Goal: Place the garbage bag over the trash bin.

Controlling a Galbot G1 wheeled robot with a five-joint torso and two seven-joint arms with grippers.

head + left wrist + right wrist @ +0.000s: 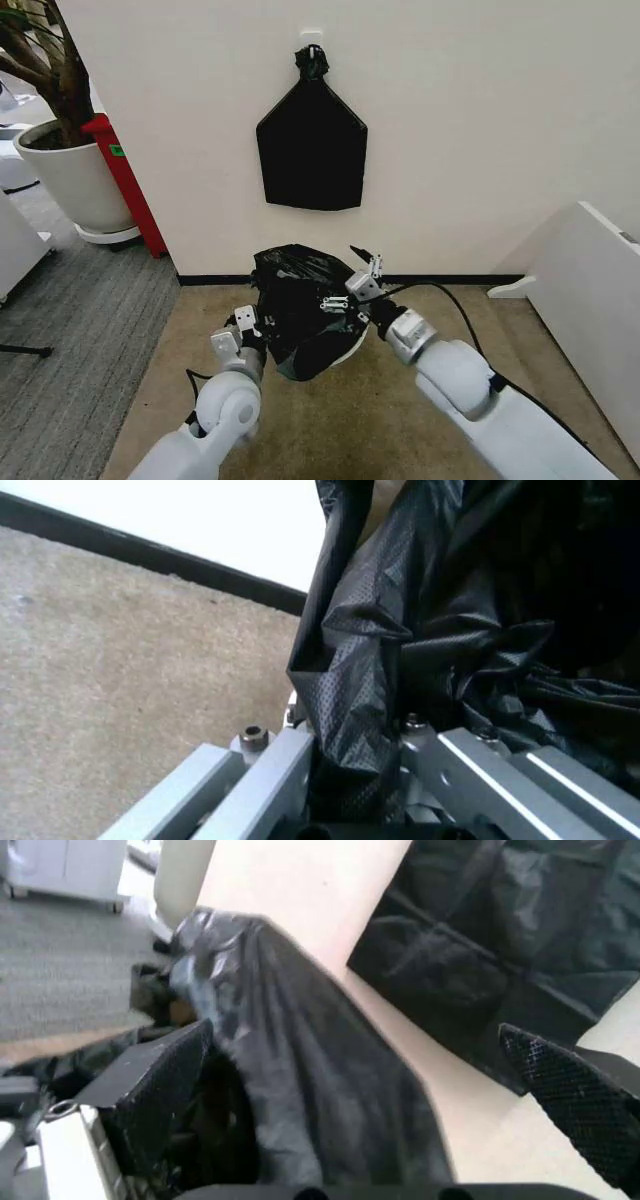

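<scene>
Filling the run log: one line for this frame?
left gripper: shut on garbage bag | right gripper: open, at bag's far side | bag draped over trash bin | floor, by wall

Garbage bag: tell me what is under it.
Under the garbage bag a sliver of the trash bin rim shows at its lower right; the rest is covered. The left gripper pinches the bag; the right gripper is open at its top.

Cream wall [480, 130] — tan carpet [330, 420], potted tree [60, 160].
</scene>
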